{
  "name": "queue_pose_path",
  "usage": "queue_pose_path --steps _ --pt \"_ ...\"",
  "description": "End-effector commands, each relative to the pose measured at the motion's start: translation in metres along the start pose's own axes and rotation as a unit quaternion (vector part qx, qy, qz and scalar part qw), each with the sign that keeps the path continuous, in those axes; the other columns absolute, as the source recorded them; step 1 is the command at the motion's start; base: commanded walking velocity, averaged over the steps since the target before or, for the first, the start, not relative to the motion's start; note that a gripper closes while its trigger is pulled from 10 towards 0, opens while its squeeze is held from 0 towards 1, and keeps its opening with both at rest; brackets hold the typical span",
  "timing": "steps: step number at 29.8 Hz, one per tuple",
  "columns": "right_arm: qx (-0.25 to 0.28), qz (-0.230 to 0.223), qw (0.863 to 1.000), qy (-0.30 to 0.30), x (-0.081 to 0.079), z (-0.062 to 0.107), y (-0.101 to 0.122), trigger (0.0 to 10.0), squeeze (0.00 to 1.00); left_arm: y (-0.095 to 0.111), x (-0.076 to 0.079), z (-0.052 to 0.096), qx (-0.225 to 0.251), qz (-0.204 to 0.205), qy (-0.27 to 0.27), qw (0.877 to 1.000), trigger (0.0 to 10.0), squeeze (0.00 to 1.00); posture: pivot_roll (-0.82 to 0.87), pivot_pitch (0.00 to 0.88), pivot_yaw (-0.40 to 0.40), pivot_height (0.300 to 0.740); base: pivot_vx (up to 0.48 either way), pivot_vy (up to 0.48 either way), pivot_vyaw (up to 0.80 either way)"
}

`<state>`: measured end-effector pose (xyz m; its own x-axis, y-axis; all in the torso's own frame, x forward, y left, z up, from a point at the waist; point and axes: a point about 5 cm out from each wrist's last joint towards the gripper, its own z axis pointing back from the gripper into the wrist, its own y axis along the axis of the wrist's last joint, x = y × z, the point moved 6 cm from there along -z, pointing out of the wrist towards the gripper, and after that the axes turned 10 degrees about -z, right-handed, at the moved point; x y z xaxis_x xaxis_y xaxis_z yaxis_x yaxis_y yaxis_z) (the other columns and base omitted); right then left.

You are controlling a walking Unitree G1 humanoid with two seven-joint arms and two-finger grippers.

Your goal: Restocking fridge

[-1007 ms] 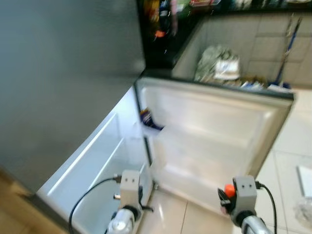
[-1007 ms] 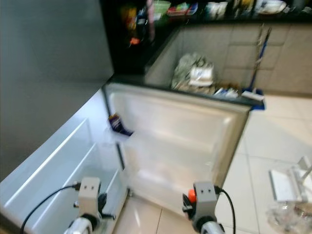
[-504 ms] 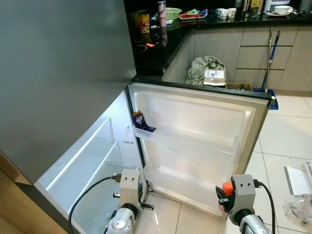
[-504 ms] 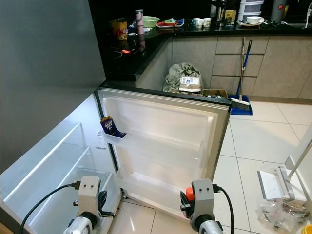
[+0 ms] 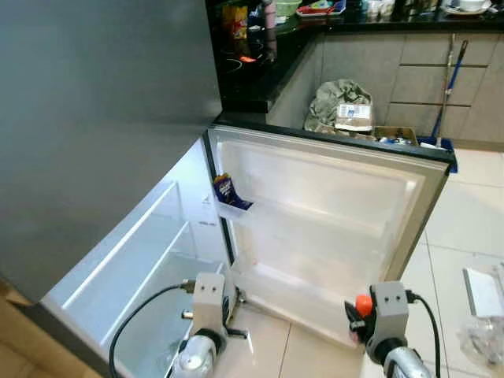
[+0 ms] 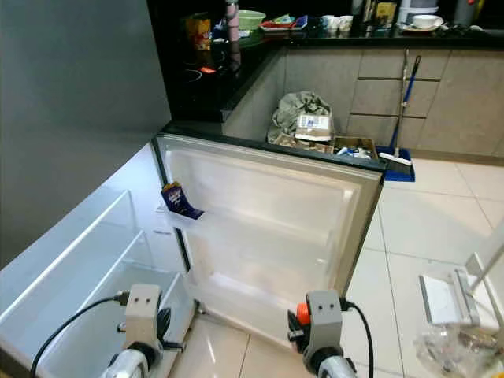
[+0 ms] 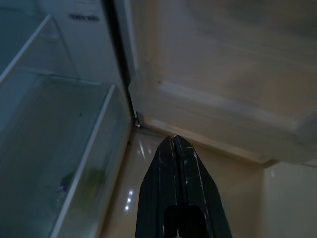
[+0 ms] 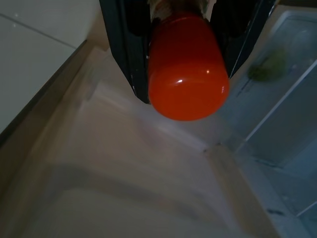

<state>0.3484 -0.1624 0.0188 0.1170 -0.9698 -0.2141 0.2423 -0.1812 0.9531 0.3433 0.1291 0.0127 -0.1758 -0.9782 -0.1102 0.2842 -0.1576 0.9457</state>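
Note:
The fridge door point(image 5: 339, 197) stands wide open, its white inner shelves facing me. A small blue packet point(image 5: 224, 190) sits in the upper door shelf. The lit fridge compartment point(image 5: 150, 260) with glass shelves is at my left. My right gripper point(image 8: 188, 49) is shut on a bottle with an orange cap point(image 8: 188, 79), held low in front of the door's bottom shelf point(image 8: 148, 163); the cap point(image 5: 362, 303) also shows beside the right wrist. My left gripper point(image 7: 173, 140) is shut with nothing in it, low by the door hinge, above the tiled floor.
A black counter point(image 5: 260, 75) with bottles and dishes runs behind the fridge. A grey bag and boxes point(image 5: 342, 106) lie against the cabinets, with a blue broom point(image 5: 442, 94) beside them. A white object and a plastic bag point(image 6: 453, 315) lie on the floor at the right.
The head camera has shifted and the picture has sharpened from blur. Both arms have shifted a little, and the right gripper keeps the orange-capped bottle.

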Motion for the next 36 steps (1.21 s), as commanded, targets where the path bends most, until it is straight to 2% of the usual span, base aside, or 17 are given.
queue_pose_path --steps 1,16,21,22,23,24,25,27,30,32,34,36 --pt "-0.010 0.003 1.000 -0.006 0.004 0.005 -0.007 10.0 0.00 -0.008 -0.003 0.002 -0.015 0.002 0.007 1.000 10.0 0.00 -0.06 0.115 0.068 0.740 0.000 0.000 0.00" --pt "-0.010 0.006 1.000 -0.002 0.002 0.005 -0.006 10.0 0.00 -0.008 -0.004 0.001 -0.012 0.003 0.008 1.000 10.0 0.00 -0.06 0.113 0.068 0.740 0.000 0.000 0.00" --pt "-0.005 0.026 0.999 0.019 -0.006 0.003 -0.003 10.0 0.00 -0.007 -0.003 0.001 -0.011 -0.003 0.001 1.000 10.0 0.00 -0.06 0.114 0.069 0.740 0.000 0.000 0.00" --pt "-0.007 0.017 0.999 0.037 -0.012 0.004 -0.003 10.0 0.00 -0.007 -0.003 0.002 -0.011 -0.004 -0.001 1.000 10.0 0.00 -0.06 0.114 0.071 0.740 0.000 0.000 0.00" --pt "-0.007 0.017 0.999 0.037 -0.012 0.004 -0.003 10.0 0.00 -0.007 -0.003 0.002 -0.011 -0.004 -0.001 1.000 10.0 0.00 -0.06 0.114 0.071 0.740 0.000 0.000 0.00" --pt "0.000 -0.004 0.991 0.130 -0.046 0.008 0.004 10.0 0.00 -0.007 -0.001 0.002 -0.010 0.004 -0.005 1.000 10.0 0.00 -0.06 0.115 0.070 0.740 0.000 0.000 0.00" --pt "0.006 -0.010 0.988 0.156 -0.056 0.009 0.009 10.0 0.00 -0.007 0.000 0.002 -0.010 0.005 -0.006 1.000 10.0 0.00 -0.06 0.113 0.069 0.740 0.000 0.000 0.00" --pt "0.016 -0.015 0.986 0.167 -0.062 0.009 0.016 10.0 0.00 -0.006 0.000 0.001 -0.009 0.005 -0.007 1.000 10.0 0.00 -0.06 0.113 0.069 0.740 0.000 0.000 0.00" --pt "0.061 -0.051 0.979 0.186 -0.073 0.003 0.055 10.0 0.00 -0.003 0.002 0.000 -0.005 0.004 -0.009 1.000 10.0 0.00 -0.06 0.113 0.069 0.740 0.000 0.000 0.00" --pt "0.080 -0.080 0.968 0.222 -0.085 0.003 0.081 10.0 0.00 -0.002 0.002 0.000 -0.003 0.004 -0.011 1.000 10.0 0.00 -0.06 0.113 0.069 0.740 0.000 0.000 0.00" --pt "0.076 -0.088 0.955 0.273 -0.101 0.007 0.100 10.0 0.00 -0.002 0.002 0.000 -0.003 0.003 -0.011 1.000 10.0 0.00 -0.07 0.113 0.072 0.740 0.000 0.000 0.00" --pt "0.072 -0.086 0.950 0.291 -0.106 0.009 0.104 10.0 0.00 -0.002 0.002 -0.001 -0.003 0.003 -0.011 1.000 10.0 0.00 -0.07 0.113 0.071 0.740 0.000 0.000 0.00"
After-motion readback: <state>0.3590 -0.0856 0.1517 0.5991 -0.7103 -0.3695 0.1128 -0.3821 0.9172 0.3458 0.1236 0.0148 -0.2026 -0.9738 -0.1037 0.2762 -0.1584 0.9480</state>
